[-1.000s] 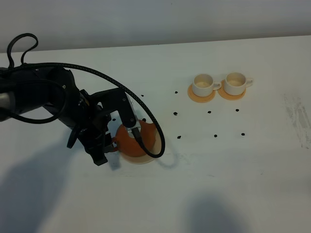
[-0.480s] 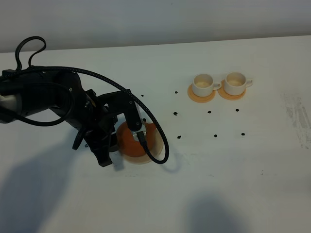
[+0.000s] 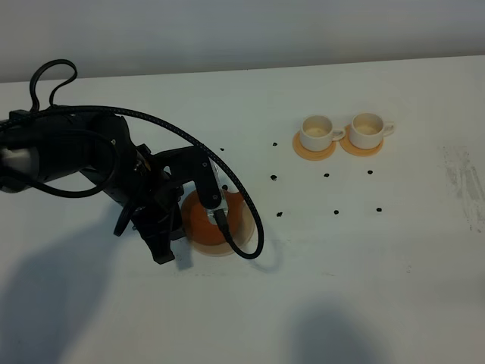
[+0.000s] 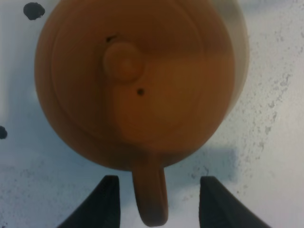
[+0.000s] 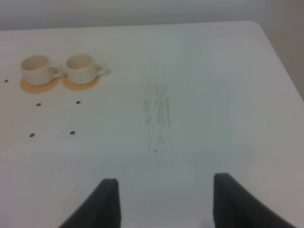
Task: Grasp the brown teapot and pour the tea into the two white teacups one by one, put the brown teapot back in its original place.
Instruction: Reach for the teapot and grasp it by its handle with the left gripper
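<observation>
The brown teapot (image 3: 203,218) stands on the pale tan disc (image 3: 236,241) left of the table's middle, partly hidden by my left arm. In the left wrist view the teapot (image 4: 137,85) shows lid up, with its straight handle (image 4: 151,197) lying between my fingers. My left gripper (image 4: 159,180) is open, one finger on each side of the handle, not touching it. It also shows in the high view (image 3: 170,227). The two white teacups (image 3: 317,133) (image 3: 367,130) stand on orange coasters at the back right, also in the right wrist view (image 5: 37,67) (image 5: 81,66). My right gripper (image 5: 166,180) is open and empty.
Small black dots (image 3: 273,177) mark the white table between teapot and cups. A faint grey smudge (image 3: 462,182) lies near the right edge. The table's back edge meets a pale wall. The left arm's black cable (image 3: 242,205) loops over the teapot.
My left arm has moved a little to the right, bringing the open gripper around the teapot's handle. The teapot and cups have not moved.
</observation>
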{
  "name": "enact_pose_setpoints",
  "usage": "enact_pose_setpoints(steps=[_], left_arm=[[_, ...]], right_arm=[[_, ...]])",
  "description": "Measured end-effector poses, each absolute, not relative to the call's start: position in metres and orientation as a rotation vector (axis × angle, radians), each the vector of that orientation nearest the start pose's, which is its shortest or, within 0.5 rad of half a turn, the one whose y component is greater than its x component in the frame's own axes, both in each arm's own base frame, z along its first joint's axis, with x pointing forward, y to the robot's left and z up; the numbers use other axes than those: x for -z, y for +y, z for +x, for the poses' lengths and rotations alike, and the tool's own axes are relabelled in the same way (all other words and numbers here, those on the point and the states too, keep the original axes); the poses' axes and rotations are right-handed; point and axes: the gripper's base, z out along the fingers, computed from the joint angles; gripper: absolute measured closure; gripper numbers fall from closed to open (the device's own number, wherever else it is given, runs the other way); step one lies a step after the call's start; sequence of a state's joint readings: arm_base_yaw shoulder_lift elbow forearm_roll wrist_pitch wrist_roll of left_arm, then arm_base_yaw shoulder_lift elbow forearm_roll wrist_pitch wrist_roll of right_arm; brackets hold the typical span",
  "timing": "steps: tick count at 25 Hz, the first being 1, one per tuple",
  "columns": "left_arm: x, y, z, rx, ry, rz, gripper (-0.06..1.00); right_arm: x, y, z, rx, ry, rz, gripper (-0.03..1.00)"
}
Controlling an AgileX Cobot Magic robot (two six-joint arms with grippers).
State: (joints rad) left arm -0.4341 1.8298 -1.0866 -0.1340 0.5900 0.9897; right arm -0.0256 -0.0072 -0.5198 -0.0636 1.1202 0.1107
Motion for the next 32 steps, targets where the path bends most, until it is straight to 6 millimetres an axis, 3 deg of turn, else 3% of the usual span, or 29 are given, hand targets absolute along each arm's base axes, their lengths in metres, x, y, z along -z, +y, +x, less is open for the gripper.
enact_pose_setpoints(steps=[5,10,26,32], left_arm=[[-0.162,-0.153,0.317,-0.008,2.225,1.712,0.63],[-0.158,-0.153,0.319,-0.024,2.262,1.659,0.83],[-0.159,-0.154,0.322,-0.047,2.219,1.663,0.83],[-0.168,-0.155,0.324,-0.065,2.151,1.663,0.83]], right_arm=[[-0.278,-0.005,-0.011,0.024,2.07,0.147,0.54],[-0.278,-0.005,-0.011,0.024,2.07,0.147,0.54],[-0.278,-0.005,-0.011,0.024,2.07,0.147,0.54],[-0.278,-0.005,-0.011,0.024,2.07,0.147,0.54]])
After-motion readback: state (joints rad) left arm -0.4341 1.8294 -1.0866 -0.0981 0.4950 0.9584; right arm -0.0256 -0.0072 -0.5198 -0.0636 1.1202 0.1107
